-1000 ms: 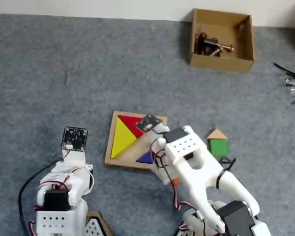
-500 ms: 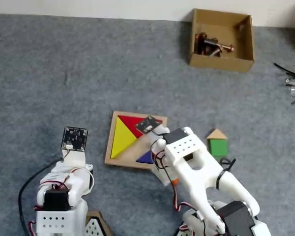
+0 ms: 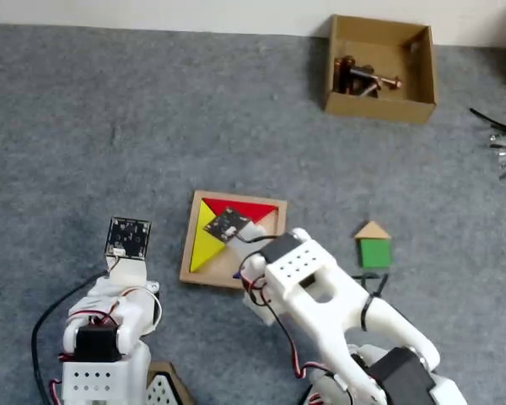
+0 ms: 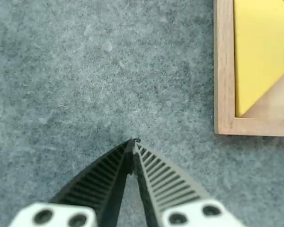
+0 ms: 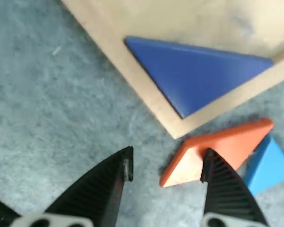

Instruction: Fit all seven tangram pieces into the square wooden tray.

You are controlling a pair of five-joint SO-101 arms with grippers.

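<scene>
The wooden tray [image 3: 187, 245] holds yellow triangle [image 3: 204, 240], red triangle [image 3: 253, 209], blue triangle [image 5: 199, 66]. Four remain outside: orange parallelogram [image 5: 217, 146] and light blue piece [image 5: 270, 165] at its corner, green square [image 3: 374, 252] and tan triangle [image 3: 372, 230] farther off. The right pincer [image 5: 168, 158] gapes empty by that corner; left pincer [image 4: 134, 142] closed, empty.

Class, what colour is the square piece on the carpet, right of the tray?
Green; the square piece shows best in the high view.

Matt wood tray [image 4: 223, 71]; fuzzy grey tbl carpet [image 3: 110, 110]
</scene>
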